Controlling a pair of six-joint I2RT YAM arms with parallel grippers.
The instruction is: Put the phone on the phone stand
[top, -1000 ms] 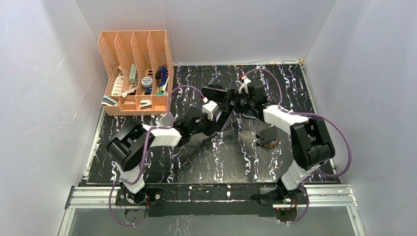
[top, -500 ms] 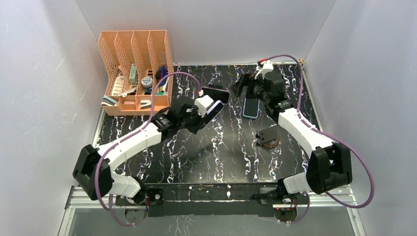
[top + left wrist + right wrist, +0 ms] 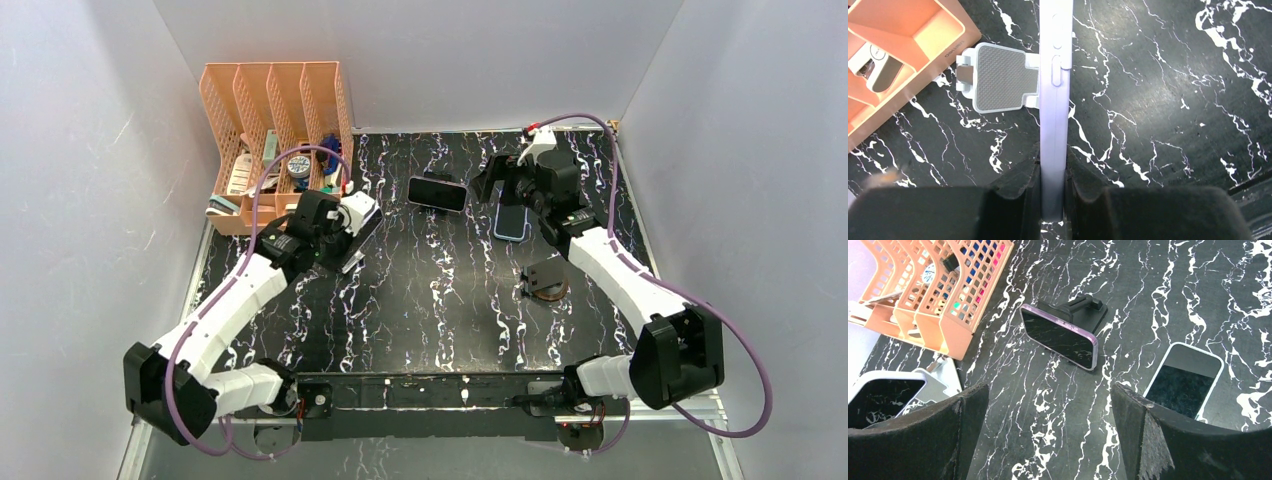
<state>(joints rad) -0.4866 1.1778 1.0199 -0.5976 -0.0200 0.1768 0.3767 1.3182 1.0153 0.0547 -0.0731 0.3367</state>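
Phone (image 3: 1054, 100) on edge, pinched in left end effector (image 3: 1052, 162), long axis straight ahead, near white stand (image 3: 998, 77).

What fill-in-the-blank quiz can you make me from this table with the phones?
1. The left gripper is shut on a pale phone, near a white stand beside the ____ organizer.
2. The purple-rimmed phone rests on a holder coloured ____.
3. The right gripper hangs ____ above a phone lying flat.

Missing words: orange; black; open.
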